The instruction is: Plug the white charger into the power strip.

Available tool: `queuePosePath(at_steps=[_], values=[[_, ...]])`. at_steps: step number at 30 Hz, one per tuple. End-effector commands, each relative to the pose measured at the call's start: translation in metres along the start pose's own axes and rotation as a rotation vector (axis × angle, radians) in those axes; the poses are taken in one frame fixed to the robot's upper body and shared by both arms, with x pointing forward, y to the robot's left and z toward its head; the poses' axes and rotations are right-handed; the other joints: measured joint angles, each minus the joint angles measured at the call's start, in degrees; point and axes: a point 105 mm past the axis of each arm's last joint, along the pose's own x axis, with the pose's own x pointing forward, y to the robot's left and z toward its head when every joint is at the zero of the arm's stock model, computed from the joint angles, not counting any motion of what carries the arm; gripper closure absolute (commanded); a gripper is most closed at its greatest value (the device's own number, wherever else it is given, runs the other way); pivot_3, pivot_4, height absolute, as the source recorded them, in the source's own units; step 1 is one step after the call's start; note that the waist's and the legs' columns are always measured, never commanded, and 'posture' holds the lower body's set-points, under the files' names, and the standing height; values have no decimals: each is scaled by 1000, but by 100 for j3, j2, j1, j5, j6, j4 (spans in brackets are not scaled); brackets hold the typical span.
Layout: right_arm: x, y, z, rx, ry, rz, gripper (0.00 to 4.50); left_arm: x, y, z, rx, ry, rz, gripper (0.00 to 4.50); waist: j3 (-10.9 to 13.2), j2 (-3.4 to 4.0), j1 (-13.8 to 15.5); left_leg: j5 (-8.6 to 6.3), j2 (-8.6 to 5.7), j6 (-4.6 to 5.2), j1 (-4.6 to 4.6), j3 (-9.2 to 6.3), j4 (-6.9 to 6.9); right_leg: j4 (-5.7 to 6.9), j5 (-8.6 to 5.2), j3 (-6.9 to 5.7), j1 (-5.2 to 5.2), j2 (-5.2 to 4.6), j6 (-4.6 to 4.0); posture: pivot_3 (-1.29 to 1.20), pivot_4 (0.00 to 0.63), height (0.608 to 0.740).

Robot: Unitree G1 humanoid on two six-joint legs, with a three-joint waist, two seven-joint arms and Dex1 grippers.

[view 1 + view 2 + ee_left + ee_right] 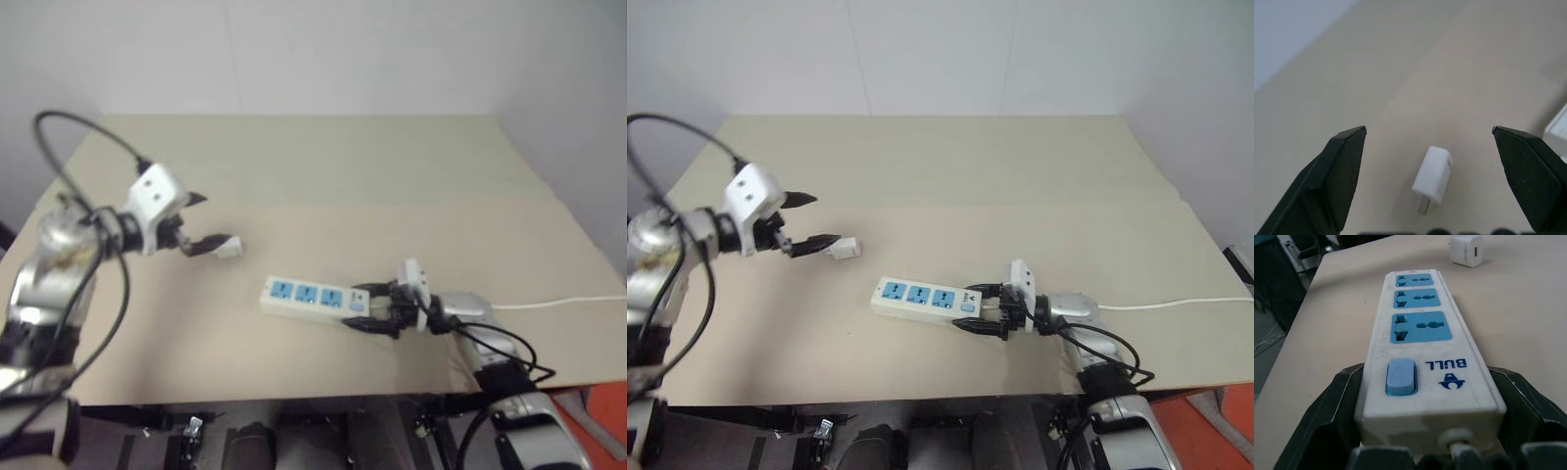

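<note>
**Charger lying free, power strip braced at its switch end**

The white charger [1433,175] is seen lying on its side on the tan table [323,166], apart from the power strip [315,298] and beyond the strip's far, cordless end. Its metal prongs are exposed and nothing is touching it. The left gripper [1428,147] is still being brought toward it with the two black fingers spread wide and neither in contact; this placement is judged to be a lining-up for a pinch across the charger's body.

The power strip is laid flat near the table's front edge, its three blue socket faces turned upward. Its switch end is set between the fingers of the right gripper [1428,404], which are pressed against the two long sides of the casing. This hold is judged to serve as a brace, so that the strip is kept from sliding when a plug is pushed in. All three sockets are seen empty, so insertion is not yet done.

A thin white cord [563,304] is led from the braced end of the strip toward the table's right edge.

Beside the blue switch [1400,377] the word "BULL" is printed in blue, seen upside down in the right wrist view, with a small blue emblem next to it. No writing can be read on the charger.
</note>
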Motion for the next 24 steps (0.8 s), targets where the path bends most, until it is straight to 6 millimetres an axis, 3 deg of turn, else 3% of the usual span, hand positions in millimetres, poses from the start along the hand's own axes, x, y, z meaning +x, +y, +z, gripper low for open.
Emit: queuePosePath(at_steps=[1, 7, 12, 24], values=[[22, 5, 1, -14, 30, 91, 1064, 9, 4, -3, 184, 214, -127, 0, 0, 2, -12, 0, 0, 0, 1, -1, -2, 1, -1, 0, 0, 3, -1, 0, 150, 740], [34, 6, -3, 24, 43, 107, 1064, 33, 21, -5, 299, 540, -294, 0, 2, 4, 29, 0, 0, 0, -8, -1, 0, -2, -2, 1, -6, 6, -4, 0, 150, 740], [32, 11, -10, 40, 47, 88, 1064, 58, 17, -1, 298, 581, -382, 0, 2, 3, 36, 0, 0, 2, -19, -4, 2, -4, -2, -1, -11, 5, -3, 0, 150, 740], [30, 17, -18, 46, 50, 17, 1064, 82, 8, -12, 359, 683, -429, 0, 2, 1, 38, -2, -6, 4, -46, -14, 13, -3, -2, -7, -21, -4, 2, 0, 150, 740]])
